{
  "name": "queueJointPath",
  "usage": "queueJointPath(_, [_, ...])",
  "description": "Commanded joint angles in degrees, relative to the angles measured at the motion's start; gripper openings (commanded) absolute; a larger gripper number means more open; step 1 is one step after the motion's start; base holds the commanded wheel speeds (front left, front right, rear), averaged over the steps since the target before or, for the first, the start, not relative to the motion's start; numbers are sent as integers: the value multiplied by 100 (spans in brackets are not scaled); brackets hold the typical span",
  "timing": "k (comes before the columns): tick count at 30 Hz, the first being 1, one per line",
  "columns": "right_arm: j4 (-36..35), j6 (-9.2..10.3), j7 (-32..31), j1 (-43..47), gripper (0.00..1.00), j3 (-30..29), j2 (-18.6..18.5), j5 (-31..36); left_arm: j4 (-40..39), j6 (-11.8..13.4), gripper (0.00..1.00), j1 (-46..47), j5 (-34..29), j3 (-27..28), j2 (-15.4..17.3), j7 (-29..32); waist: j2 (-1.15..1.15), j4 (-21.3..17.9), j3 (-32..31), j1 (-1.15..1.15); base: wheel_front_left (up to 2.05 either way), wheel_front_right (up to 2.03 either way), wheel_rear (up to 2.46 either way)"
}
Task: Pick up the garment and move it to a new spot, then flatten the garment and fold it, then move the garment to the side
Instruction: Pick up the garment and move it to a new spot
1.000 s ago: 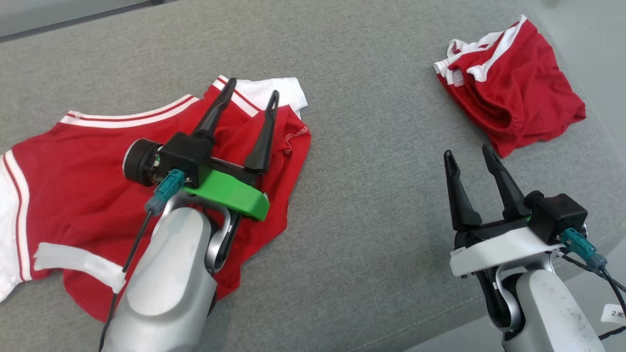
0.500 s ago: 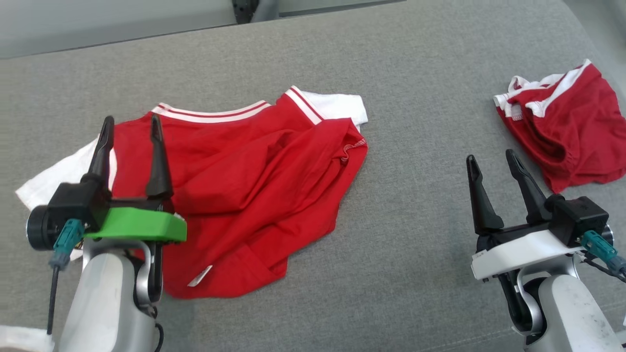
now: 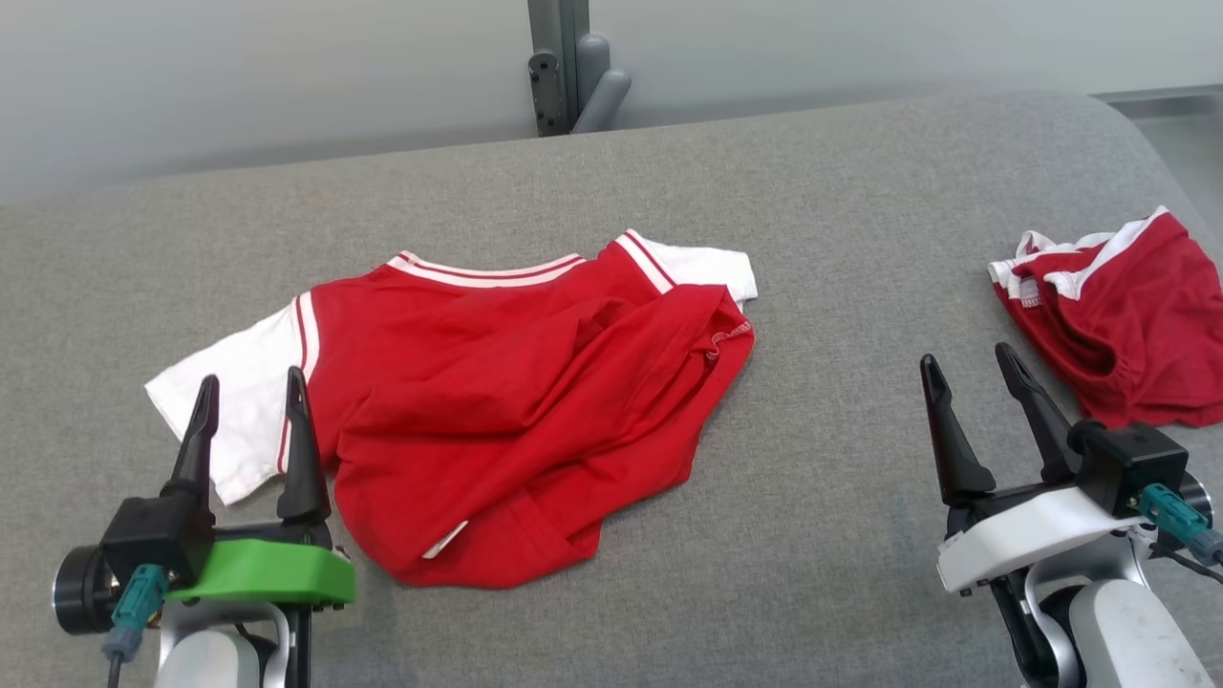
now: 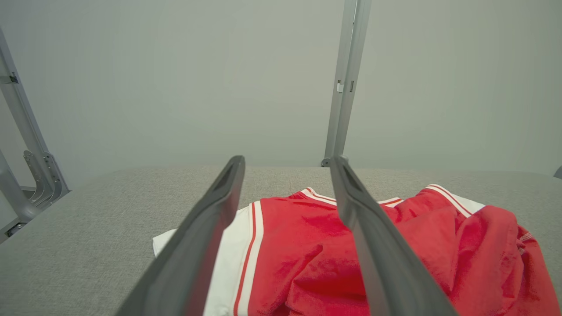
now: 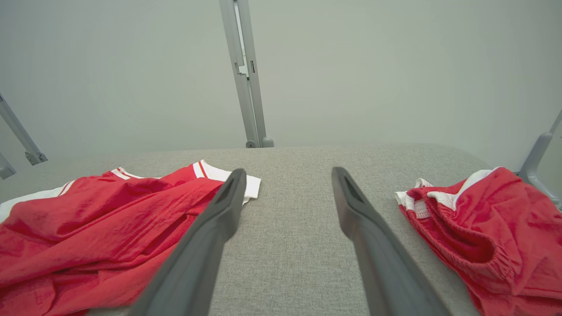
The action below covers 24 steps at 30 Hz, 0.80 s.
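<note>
The left end effector [image 3: 251, 380] stands at the near left of the bench [image 3: 841, 239], its 2 dark fingers spread wide with nothing between them. The right end effector [image 3: 966, 355] stands at the near right, likewise spread and empty. Both point toward 12 o'clock, away from the robot. I judge this as a ready pose: jaws wide, one to each side of the cloth, so either arm can reach in for a corner.

From the left end effector, the red shirt [image 3: 516, 401] lies from 12 to 2 o'clock. Its white sleeve [image 3: 234, 411] sits just beyond the fingertips at 12, and in the left wrist view the sleeve's red stripes show between the 2 fingers. Whether the fingers touch the sleeve I cannot tell. From the right end effector, the shirt lies at 9 to 10 o'clock, well apart, with bare bench between.

The shirt is not flat: its right half is bunched and turned over on itself, so flattening looks not yet done and folding waits on that.

The red shorts [image 3: 1127, 325] lie crumpled at 1 to 2 o'clock from the right end effector, near it and apart from the shirt.
</note>
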<state>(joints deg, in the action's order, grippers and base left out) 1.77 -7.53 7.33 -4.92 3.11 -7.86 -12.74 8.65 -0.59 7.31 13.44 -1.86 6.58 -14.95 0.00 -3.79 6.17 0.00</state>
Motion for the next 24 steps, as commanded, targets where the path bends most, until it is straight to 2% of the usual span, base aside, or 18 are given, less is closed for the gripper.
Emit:
queueJointPath(1, [-20, 9, -26, 112, 100, -13, -22, -14, -46, 10, 100, -166, -65, -17, -15, -18, 0, 48, -216, 0, 0, 0, 0])
queueJointPath(13, [-97, 9, -178, 470, 100, -58, -60, -33, -191, 71, 100, -736, -29, -178, -47, 107, 0, 73, -605, 0, 0, 0, 0])
queueJointPath(24, [-181, 9, -243, 585, 100, -102, -17, -62, -334, 99, 100, -848, 14, -254, 45, 237, 0, 96, -619, 0, 0, 0, 0])
